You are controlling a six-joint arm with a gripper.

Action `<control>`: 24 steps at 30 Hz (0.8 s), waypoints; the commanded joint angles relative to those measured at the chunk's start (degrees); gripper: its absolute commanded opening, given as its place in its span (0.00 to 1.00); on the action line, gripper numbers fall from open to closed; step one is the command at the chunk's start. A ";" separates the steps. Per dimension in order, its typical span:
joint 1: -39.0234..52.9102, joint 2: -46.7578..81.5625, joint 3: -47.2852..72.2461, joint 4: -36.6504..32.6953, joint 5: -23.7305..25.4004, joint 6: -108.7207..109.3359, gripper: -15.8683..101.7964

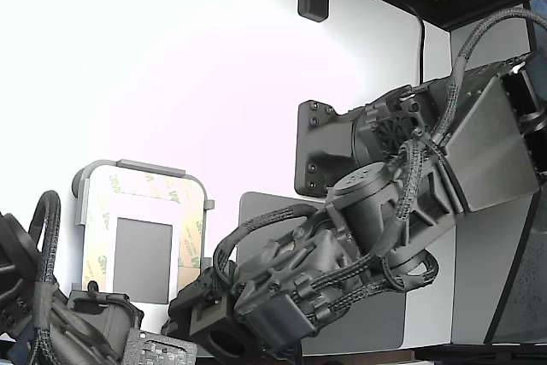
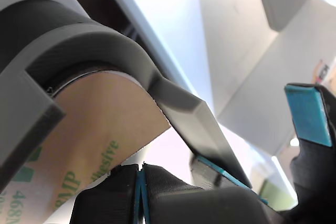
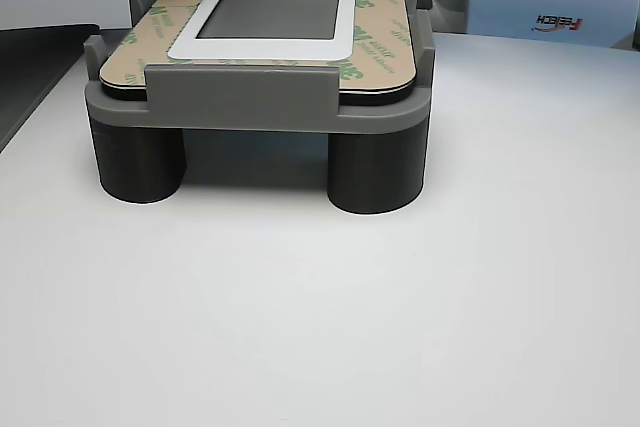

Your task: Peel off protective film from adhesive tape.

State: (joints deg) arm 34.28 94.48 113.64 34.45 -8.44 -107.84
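In the wrist view, the gripper [image 2: 140, 182] sits right at the corner of the plate, its two dark fingers pressed together along a thin blue seam. The curled edge of the protective film [image 2: 100, 145], tan with green print, runs down to that seam, so the gripper appears closed on the film's corner; the exact pinch point is hidden by the fingers. A grey holder [image 2: 105, 45] curves around the film's rounded corner just above.

In the other view, the holder [image 3: 260, 97] stands on two dark round legs on the white worktop [image 3: 320, 297]. The protective film [image 3: 370, 47] lies flat as a frame around the grey rectangle [image 3: 270, 12], covering the adhesive tape beneath.

In the exterior view, the arm [image 1: 376, 211] reaches down from the right toward the near corner of the holder [image 1: 141, 168], over a dark mat [image 1: 265, 207]. The film [image 1: 107, 211] frames the rectangle there.
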 commanded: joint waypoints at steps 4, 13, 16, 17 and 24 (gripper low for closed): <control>-0.26 1.85 -1.32 0.09 0.18 0.00 0.04; -0.26 2.72 -0.62 0.62 0.18 -0.09 0.04; -0.26 2.90 -0.62 0.97 0.18 -0.09 0.04; -0.26 2.90 -0.62 0.97 0.18 -0.09 0.04; -0.26 3.52 0.62 0.44 0.09 -0.35 0.04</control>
State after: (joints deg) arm 34.37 96.24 115.14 35.24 -8.26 -108.02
